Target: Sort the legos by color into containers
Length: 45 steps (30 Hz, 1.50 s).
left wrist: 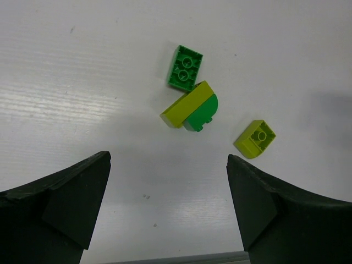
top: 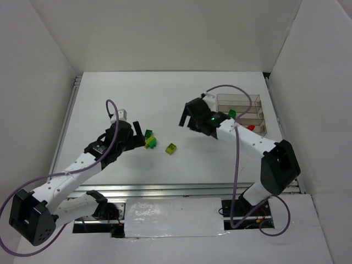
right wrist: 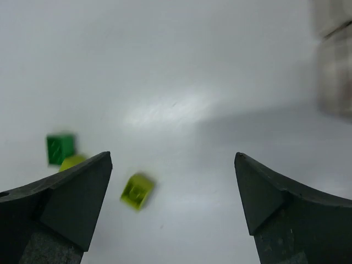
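Left fingers [left wrist: 71, 198] fill both bottom corners of the left wrist view, set wide apart, nothing between them. The left gripper [left wrist: 169, 157] hangs over the white table [top: 137, 99], just short of a cluster of three bricks.

Cluster, left wrist view:
- dark green brick [left wrist: 186, 67], underside up, farthest from me
- long yellow-green brick [left wrist: 187, 103], touching its near corner
- rounded green brick [left wrist: 202, 113], pressed against the long one's right side

A small yellow-green brick [left wrist: 256, 138] lies apart, to the right of the cluster.

The right gripper [right wrist: 173, 155] is also spread wide and empty, raised above the table between the loose bricks and the tray [top: 239, 95]. Its camera is blurred; the small yellow-green brick shows near its left finger.

The tray sits at the right side of the table, compartments one behind another. A green brick [top: 232, 114] lies at its left side, right beside my right arm. A red brick [top: 251, 127] is in a compartment nearer the arm bases. I cannot tell which compartments exactly.
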{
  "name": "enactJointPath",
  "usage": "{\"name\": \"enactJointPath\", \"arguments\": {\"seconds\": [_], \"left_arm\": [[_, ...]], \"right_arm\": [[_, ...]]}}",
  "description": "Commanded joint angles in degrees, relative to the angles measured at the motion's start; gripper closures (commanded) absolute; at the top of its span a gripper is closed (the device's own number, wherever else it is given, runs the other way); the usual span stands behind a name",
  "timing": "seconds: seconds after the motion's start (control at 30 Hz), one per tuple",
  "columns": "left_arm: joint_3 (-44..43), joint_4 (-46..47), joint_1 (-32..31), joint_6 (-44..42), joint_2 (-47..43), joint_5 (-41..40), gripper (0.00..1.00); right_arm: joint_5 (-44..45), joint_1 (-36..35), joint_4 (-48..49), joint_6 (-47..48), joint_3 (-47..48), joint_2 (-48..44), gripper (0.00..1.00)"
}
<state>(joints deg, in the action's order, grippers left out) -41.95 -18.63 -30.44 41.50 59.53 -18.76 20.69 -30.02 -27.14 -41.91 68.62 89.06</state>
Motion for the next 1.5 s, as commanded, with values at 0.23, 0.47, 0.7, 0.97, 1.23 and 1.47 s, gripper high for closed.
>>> {"name": "enactJointPath", "arguments": {"seconds": [0.23,0.47,0.7,0.97,1.23,1.47], "left_arm": [[-7.0,-9.1,0.0,-2.1,-8.2,2.8,0.00],[-11.7,-19.8,-0.2,-7.7,-10.7,3.9,0.00],[-9.6,-21.8,-0.2,-10.9,-17.6,1.3,0.01],[-8.9,-20.5,-0.2,-12.1,-16.5,5.0,0.00],[-7.9,-19.6,-0.2,-12.2,-18.8,5.4,0.01],[-7.5,-19.2,-0.3,-12.3,-18.9,6.0,0.01]], "right_arm": [[14.6,-20.2,-21.0,-32.9,13.8,15.4,0.00],[12.5,-22.3,-21.8,-38.1,15.4,21.2,0.02],[9.5,-22.6,-16.0,-38.1,12.2,23.2,0.08],[8.2,-22.5,-14.8,-37.1,13.9,28.4,0.28],[10.5,-21.3,-13.7,-34.6,11.2,22.4,1.00],[5.2,1.1,-7.0,-15.1,13.5,13.7,1.00]]}}
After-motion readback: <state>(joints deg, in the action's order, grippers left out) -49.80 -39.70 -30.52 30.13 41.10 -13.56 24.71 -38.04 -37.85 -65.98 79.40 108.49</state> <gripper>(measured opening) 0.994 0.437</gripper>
